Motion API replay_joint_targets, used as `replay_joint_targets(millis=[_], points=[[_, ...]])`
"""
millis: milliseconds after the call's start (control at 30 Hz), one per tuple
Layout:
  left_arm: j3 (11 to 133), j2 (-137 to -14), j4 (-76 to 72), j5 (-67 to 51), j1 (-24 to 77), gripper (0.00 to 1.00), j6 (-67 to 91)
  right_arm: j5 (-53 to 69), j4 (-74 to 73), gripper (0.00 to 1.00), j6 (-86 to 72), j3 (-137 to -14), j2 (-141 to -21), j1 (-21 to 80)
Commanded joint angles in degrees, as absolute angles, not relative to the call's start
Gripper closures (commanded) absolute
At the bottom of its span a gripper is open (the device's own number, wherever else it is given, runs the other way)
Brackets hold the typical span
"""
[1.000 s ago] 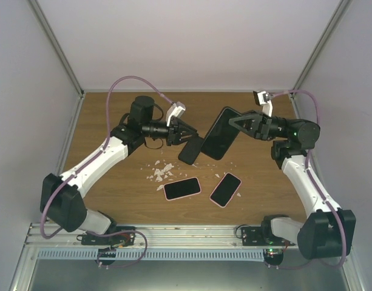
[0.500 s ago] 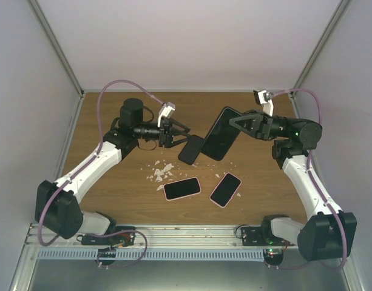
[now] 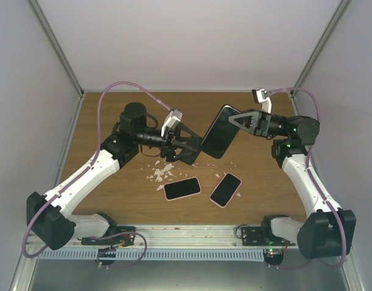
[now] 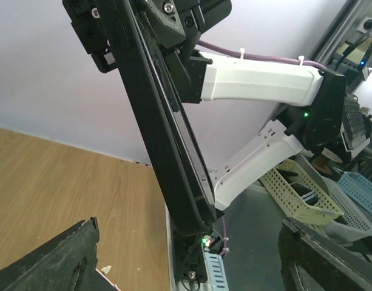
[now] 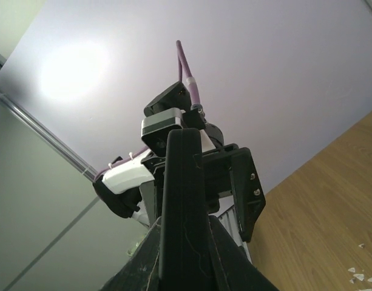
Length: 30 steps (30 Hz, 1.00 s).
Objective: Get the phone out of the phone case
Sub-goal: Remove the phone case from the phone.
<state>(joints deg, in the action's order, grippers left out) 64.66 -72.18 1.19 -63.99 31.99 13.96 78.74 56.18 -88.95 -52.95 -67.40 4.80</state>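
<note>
A black phone in its black phone case [image 3: 217,134] hangs tilted above the table, with my right gripper [image 3: 230,123] shut on its upper end. In the left wrist view the cased phone [image 4: 155,127] runs edge-on from top left down to the middle. My left gripper [image 3: 193,150] is wide open at the phone's lower end, one finger [image 4: 49,260] on each side and not touching it. From the right wrist, the phone's edge [image 5: 182,200] stands between that gripper's [image 5: 186,248] shut fingers.
Two phones in pink cases [image 3: 182,188] [image 3: 226,190] lie on the wooden table [image 3: 113,121] toward the front. White scraps [image 3: 161,171] are scattered left of them. A dark flat slab [image 3: 187,157] lies under my left gripper, mostly hidden. Grey walls enclose the table.
My left gripper has opened wide and risen to straddle the lower end of the held phone. The right arm and the phone have barely moved.
</note>
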Motion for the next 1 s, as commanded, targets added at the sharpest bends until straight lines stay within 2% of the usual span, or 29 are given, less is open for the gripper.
replay_joint_targets(millis=[0,300,967], points=[[65.74,-73.00,0.79,-61.55,32.78,0.21,13.54,75.96,54.51,1.00,-89.31,-55.00,-67.32,4.57],[63.97,-74.51,-1.79,-60.10,32.67,0.27,18.05,76.16,57.91,0.99,-90.35,-54.43,-66.86,4.56],[59.82,-76.48,-8.08,-59.38,30.82,0.31,28.21,76.65,63.75,1.00,-91.34,-54.59,-66.01,5.43]])
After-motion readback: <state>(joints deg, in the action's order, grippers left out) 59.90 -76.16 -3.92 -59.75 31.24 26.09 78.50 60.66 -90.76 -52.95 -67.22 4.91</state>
